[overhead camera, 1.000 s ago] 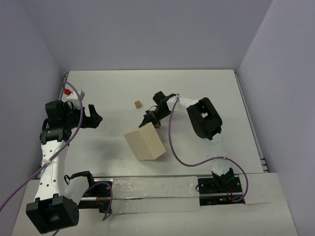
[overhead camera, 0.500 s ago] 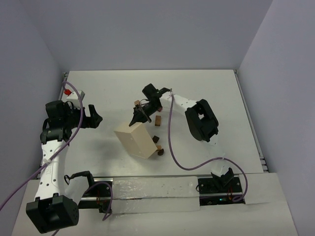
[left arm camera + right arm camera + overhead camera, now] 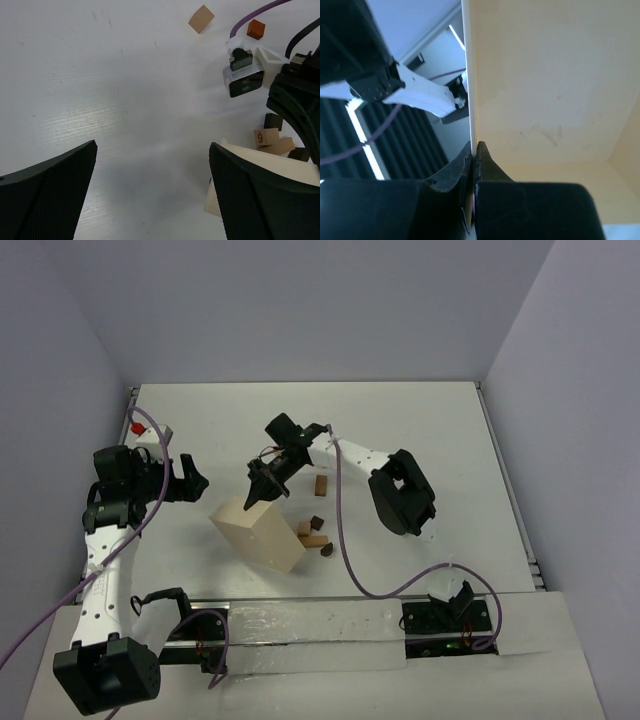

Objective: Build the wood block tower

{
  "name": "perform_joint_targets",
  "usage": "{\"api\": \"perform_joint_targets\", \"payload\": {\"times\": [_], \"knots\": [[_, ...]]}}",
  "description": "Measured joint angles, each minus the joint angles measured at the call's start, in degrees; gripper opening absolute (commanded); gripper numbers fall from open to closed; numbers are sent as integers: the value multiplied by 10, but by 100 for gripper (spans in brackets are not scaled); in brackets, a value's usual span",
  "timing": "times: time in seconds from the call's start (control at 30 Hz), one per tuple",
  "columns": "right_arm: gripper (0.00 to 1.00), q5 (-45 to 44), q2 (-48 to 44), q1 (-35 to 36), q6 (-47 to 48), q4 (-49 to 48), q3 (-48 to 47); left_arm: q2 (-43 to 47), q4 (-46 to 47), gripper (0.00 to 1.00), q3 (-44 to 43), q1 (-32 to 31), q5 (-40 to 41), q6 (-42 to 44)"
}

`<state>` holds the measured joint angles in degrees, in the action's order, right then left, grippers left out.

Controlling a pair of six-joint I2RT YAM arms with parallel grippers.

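On the white table (image 3: 430,430), between grey walls (image 3: 300,300), wooden blocks (image 3: 313,533) lie scattered.

A: Top view?
B: Fixed high behind the arm bases, looking down over the whole table (image 3: 430,420).
A: Left wrist?
B: Well up, angled down between its fingers (image 3: 45,195) toward the pale box (image 3: 285,167) and loose blocks (image 3: 265,136) (both also seen from above).
A: Right wrist?
B: Jammed against that box's wall, looking along its inner face.
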<state>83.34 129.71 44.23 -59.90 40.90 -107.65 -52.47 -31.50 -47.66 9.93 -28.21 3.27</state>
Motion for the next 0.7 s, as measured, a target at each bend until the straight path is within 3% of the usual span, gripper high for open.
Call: {"api": "perform_joint_targets", "payload": {"times": [0.17,0.3,0.5,0.7], "knots": [[0,-11,-31,6,22,-20,-3,2,0,99,0,0,0,0],[0,-80,-54,6,68,2,-11,17,0,99,0,0,-1,0],[0,-289,-65,12,218,110,-111,35,0,99,0,0,-2,0],[0,-535,-134,42,313,146,-94,36,0,99,0,0,-9,0]]}}
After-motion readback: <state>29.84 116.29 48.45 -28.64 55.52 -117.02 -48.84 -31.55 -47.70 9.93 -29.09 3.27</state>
